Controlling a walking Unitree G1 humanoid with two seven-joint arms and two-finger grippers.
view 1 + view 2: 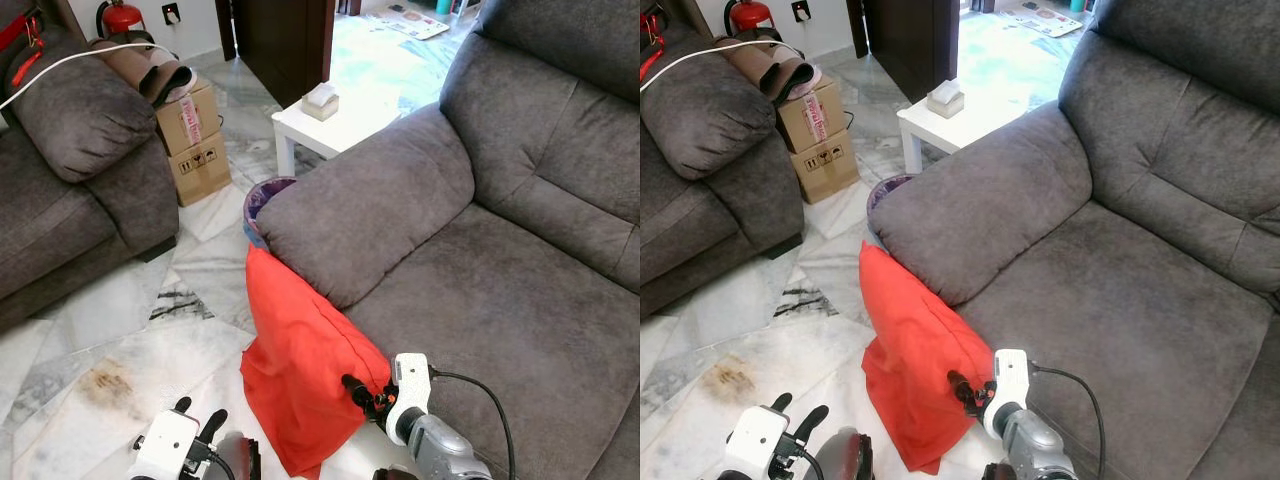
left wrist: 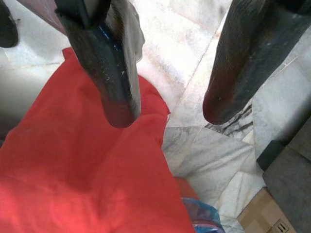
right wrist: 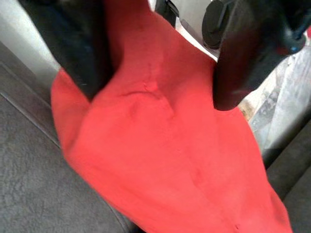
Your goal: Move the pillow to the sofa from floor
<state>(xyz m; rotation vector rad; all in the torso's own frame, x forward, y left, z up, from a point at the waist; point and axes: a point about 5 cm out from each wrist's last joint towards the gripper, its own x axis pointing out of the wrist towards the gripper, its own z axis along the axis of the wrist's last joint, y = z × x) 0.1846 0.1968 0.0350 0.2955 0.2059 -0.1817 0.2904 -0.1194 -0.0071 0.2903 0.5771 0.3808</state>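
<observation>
The soft red fabric pillow (image 1: 300, 365) leans against the grey plush sofa (image 1: 500, 290). Right gripper (image 3: 153, 85) jaws are open astride its edge; left gripper (image 2: 167, 109) jaws gape empty over the floor beside it.

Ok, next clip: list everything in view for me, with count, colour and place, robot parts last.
pillow: one, red-orange, leaning on the front of the big sofa, lower end at the floor
big sofa: one, grey, robot's right
second sofa: one, grey, robot's left, white cable across it
cardboard boxes: two, brown, stacked beside the second sofa
rolled item: one, brown and pink, on the boxes
side table: one, white, behind the big sofa's armrest
tissue box: one, beige, on the side table
bin: one, purple-blue, behind the pillow
fire extinguisher: one, red, far wall
floor: marble, white-grey
left tool: open, over the floor left of the pillow
right tool: fingers astride the pillow fabric
</observation>
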